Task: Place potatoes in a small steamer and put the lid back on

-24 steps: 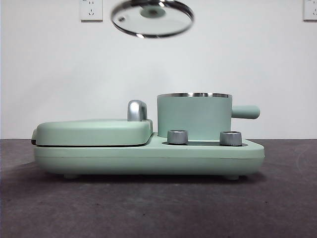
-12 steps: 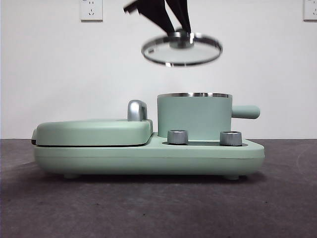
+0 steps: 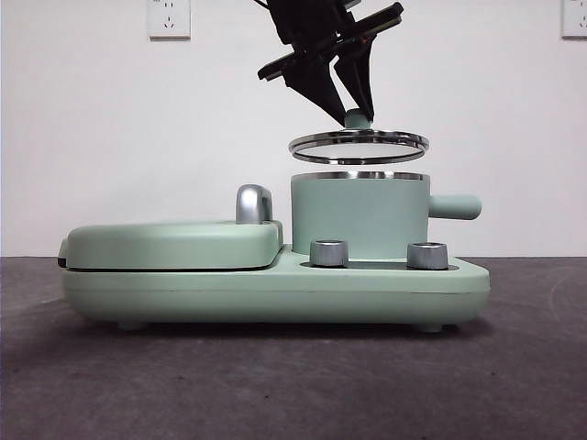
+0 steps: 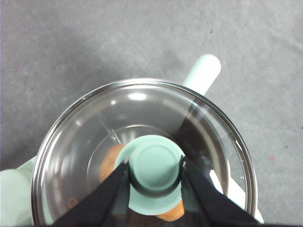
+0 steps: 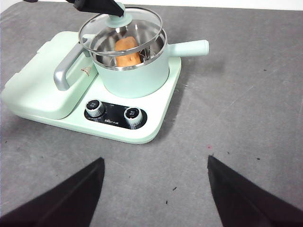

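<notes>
The small steamer (image 3: 359,215) stands on the right half of the mint-green cooker base, its stubby handle (image 5: 189,48) sticking out sideways. Inside it lies the orange-brown potato (image 5: 127,51), seen through the glass. The clear glass lid (image 3: 359,145) hovers level a short way above the steamer's steel rim (image 5: 130,67). My left gripper (image 3: 358,117) comes down from above and is shut on the lid's green knob (image 4: 154,165). My right gripper (image 5: 154,187) hangs open well back from the cooker, with nothing between its fingers.
The flat griddle section (image 3: 174,243) with its chrome handle (image 3: 253,203) fills the cooker's left half. Two steel dials (image 5: 113,112) sit on the front panel. Dark grey tabletop (image 5: 246,118) surrounds the appliance; a white wall with sockets stands behind.
The lid has travelled right and down from high at the upper left, levelling out just above the steamer's rim. The left gripper has come into the front view with it.
</notes>
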